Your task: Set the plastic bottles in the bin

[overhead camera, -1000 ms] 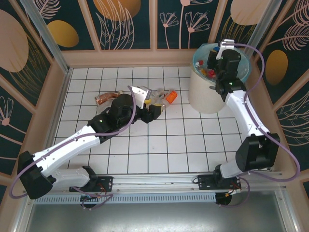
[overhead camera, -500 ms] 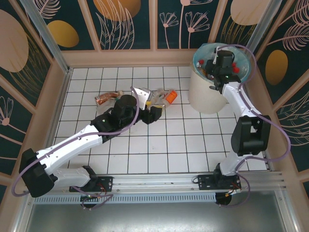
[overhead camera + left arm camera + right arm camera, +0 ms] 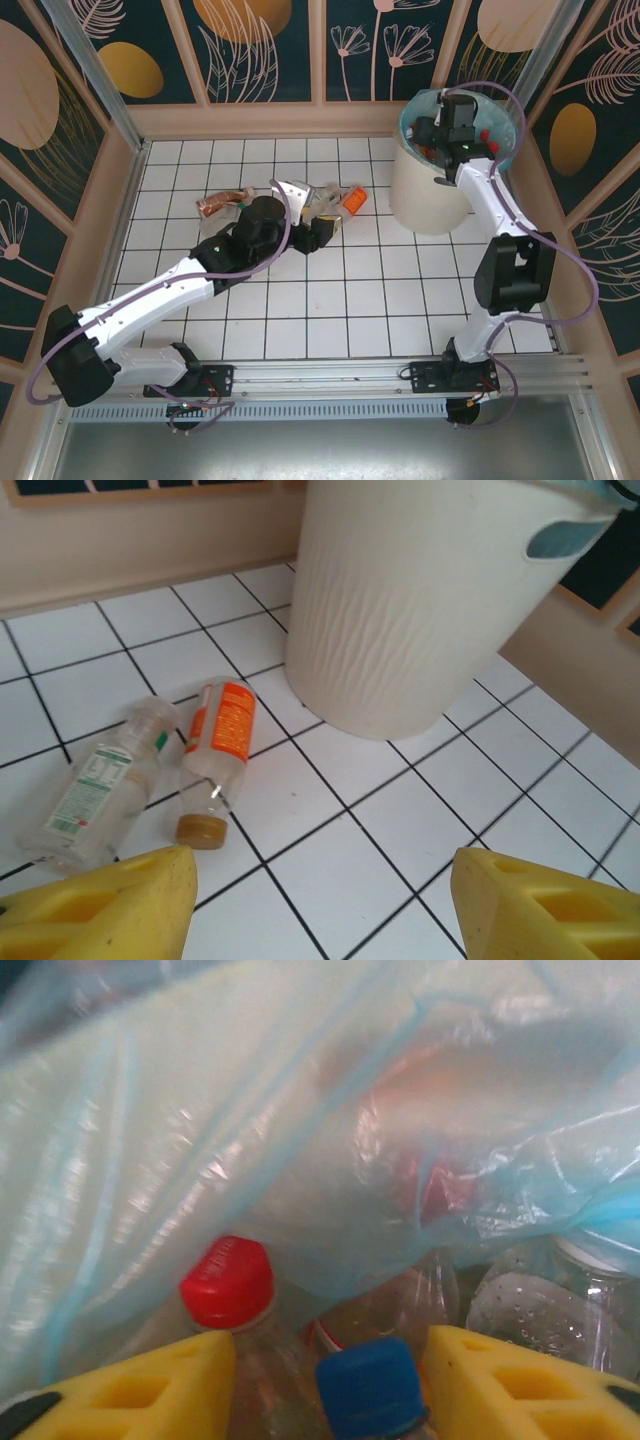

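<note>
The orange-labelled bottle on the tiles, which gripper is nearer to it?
Left. The left gripper is open just short of the orange-labelled bottle; the right gripper is inside the bin's mouth.

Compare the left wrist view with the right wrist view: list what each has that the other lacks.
Left wrist: white tiled surface, the ribbed outside of the bin, an orange-labelled bottle and a green-labelled bottle lying near it. Right wrist: the blue-green bag, a red cap and a blue cap inside. Both: plastic bottles and yellow fingers along the bottom edge.
</note>
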{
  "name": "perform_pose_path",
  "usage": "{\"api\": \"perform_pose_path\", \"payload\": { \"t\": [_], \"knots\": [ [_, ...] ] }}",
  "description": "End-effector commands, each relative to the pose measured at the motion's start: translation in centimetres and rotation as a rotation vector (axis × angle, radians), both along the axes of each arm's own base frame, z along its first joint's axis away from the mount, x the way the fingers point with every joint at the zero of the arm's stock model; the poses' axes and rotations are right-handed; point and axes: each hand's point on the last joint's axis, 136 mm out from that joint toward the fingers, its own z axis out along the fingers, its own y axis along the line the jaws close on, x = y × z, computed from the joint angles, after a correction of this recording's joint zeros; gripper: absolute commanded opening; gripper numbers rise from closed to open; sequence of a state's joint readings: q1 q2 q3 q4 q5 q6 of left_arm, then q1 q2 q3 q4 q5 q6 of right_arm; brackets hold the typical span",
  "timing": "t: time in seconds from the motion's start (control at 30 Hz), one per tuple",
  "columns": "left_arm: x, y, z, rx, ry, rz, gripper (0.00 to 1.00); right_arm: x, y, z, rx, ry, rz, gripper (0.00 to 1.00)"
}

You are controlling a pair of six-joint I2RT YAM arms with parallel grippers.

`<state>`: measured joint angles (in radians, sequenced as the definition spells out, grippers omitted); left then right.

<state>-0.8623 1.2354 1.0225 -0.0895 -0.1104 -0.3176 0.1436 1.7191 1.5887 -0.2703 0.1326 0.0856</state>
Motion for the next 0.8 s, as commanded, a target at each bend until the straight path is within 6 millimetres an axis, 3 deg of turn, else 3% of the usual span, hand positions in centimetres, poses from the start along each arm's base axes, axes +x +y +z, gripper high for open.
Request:
{"api": "perform_pose_path", "payload": {
  "t": [0.0, 0.13, 0.27, 0.4, 0.6, 0.77],
  "knots": [
    [0.5, 1.8, 3.3, -0.037, -0.081, 0.088, 0.70, -3.0, 0.8, 10.5, 0.017, -0.232, -0.021, 0.65],
    [0.7, 3.4, 4.4, -0.056, -0.105, 0.161, 0.71, -5.6, 2.0, 13.8, 0.026, -0.310, -0.032, 0.69],
    [0.7, 5.1, 4.9, -0.060, -0.123, 0.229, 0.72, -8.3, 4.1, 15.3, 0.065, -0.344, -0.025, 0.67],
    [0.9, 7.6, 3.7, 0.001, -0.111, 0.336, 0.74, -10.6, 9.7, 15.0, 0.118, -0.340, 0.074, 0.64],
    [1.1, 9.7, 2.0, 0.051, -0.078, 0.418, 0.75, -10.7, 19.6, 8.5, 0.175, -0.147, 0.224, 0.62],
    [2.2, 10.8, -1.4, 0.081, -0.015, 0.423, 0.75, -9.6, 23.7, 1.2, 0.236, 0.015, 0.236, 0.59]
  ]
}}
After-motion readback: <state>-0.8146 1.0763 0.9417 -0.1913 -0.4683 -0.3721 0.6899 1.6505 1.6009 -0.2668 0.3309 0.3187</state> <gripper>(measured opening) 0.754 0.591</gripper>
